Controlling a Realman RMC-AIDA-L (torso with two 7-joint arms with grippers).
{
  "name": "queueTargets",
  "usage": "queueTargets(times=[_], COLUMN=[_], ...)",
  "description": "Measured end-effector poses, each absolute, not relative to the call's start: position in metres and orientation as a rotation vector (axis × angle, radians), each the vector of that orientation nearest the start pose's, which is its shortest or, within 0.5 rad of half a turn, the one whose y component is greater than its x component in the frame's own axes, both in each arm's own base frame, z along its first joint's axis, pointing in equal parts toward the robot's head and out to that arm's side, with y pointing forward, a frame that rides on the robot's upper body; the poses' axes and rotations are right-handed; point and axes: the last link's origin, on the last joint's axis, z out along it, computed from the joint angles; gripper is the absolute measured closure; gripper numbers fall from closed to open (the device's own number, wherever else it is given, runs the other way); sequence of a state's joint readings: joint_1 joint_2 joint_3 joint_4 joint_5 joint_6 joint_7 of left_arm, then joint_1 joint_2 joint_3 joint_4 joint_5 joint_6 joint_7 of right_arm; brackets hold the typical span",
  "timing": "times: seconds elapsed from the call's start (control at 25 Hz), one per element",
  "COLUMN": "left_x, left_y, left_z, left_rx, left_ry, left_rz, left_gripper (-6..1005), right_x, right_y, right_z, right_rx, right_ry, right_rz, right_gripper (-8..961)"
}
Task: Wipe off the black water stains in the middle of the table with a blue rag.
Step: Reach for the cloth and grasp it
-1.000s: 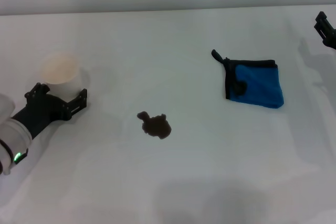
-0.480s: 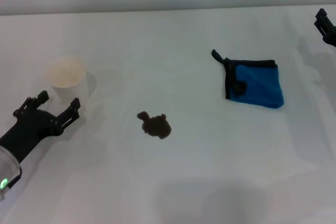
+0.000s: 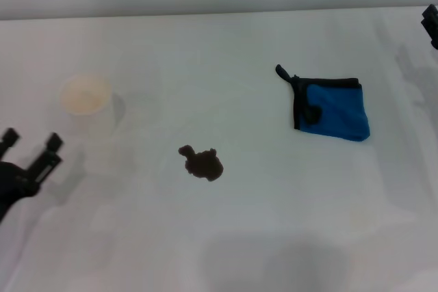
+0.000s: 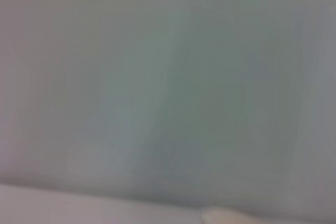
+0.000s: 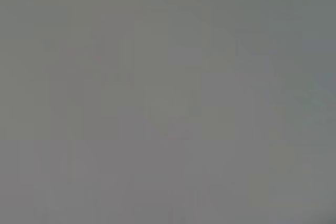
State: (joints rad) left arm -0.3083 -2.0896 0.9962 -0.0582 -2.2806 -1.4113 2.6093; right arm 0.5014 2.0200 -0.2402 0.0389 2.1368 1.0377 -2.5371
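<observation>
Matt white desk (image 3: 274,223), smooth, without grain or sheen. Soft blue cloth rag (image 3: 337,112), folded, edged in black fabric with a short black loop. Dark brown-black stain (image 3: 202,163), flat and wet-looking on the desk. White paper cup (image 3: 87,104), matt. Left tool (image 3: 31,153) in matt black plastic; right tool (image 3: 431,24) likewise black.

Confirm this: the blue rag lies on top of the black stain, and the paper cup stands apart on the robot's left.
Not quite. In the head view the blue rag lies apart from the black stain, on its right, leaving the stain uncovered. The paper cup does stand apart on the left.
</observation>
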Motion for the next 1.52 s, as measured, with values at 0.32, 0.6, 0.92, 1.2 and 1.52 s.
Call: queueTargets(times=[0.32, 0.6, 0.92, 1.2, 1.52], left_x=[-0.374, -0.38, -0.378, -0.375, -0.367], left_y=[0.242, 0.247, 0.254, 0.259, 0.275], left_z=[-0.02, -0.008, -0.008, -0.007, -0.009], left_rx=[-1.631, -1.539, -1.542, -1.545, -1.568], left_ry=[-0.836, -0.838, -0.829, -0.821, -0.808], left_rz=[-0.843, -0.841, -0.842, -0.847, -0.858], left_gripper=[123, 122, 123, 123, 122], right_x=[0.363, 0.315, 0.25, 0.212, 0.217], right_y=[0.362, 0.401, 0.426, 0.431, 0.422], right_z=[0.051, 0.078, 0.1, 0.099, 0.059], right_rx=[-1.461, -1.884, -2.168, -2.239, -2.256], right_ry=[1.014, 0.97, 0.944, 1.03, 1.04], right_rz=[0.982, 0.845, 0.466, -0.077, -0.454], right_gripper=[187, 187, 193, 198, 204])
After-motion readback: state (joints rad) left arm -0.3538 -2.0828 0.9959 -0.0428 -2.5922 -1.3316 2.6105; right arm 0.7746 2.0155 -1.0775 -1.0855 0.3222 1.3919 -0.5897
